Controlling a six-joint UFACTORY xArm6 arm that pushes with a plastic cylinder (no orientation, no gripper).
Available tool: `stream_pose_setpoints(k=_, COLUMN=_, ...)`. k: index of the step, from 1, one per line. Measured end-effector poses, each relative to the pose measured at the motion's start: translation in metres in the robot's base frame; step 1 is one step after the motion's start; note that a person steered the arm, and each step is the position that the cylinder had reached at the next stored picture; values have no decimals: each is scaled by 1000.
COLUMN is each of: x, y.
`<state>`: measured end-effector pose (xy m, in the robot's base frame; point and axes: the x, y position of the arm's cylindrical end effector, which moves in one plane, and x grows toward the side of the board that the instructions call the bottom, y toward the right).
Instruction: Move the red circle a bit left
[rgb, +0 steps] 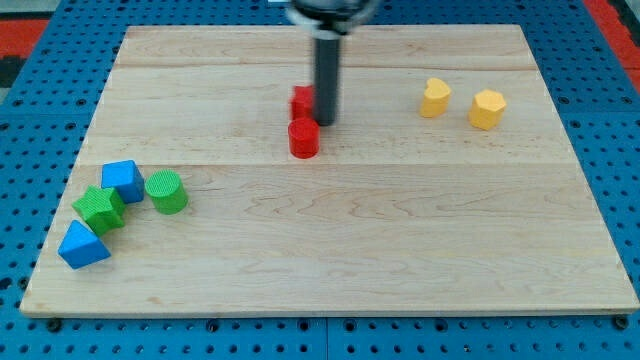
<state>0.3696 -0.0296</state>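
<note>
On the wooden tabletop, two yellow blocks sit side by side near the view's top right. At the lower left a blue cube, green star, green cylinder and blue triangle cluster closely. A second red block sits near the top centre.

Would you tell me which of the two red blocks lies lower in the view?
The red circle: a round cylinder just below and left of my tip. The other red block sits above it, partly hidden behind the rod, its shape unclear.
</note>
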Motion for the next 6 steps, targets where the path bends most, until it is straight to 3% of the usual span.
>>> stream_pose_setpoints(k=1, x=-20, y=25)
stream_pose_setpoints(k=2, x=-15, y=104)
stream_pose_setpoints(k=3, x=21, y=101)
stream_pose_setpoints(k=4, x=36, y=52)
stream_pose_setpoints(k=6, x=36, y=-3)
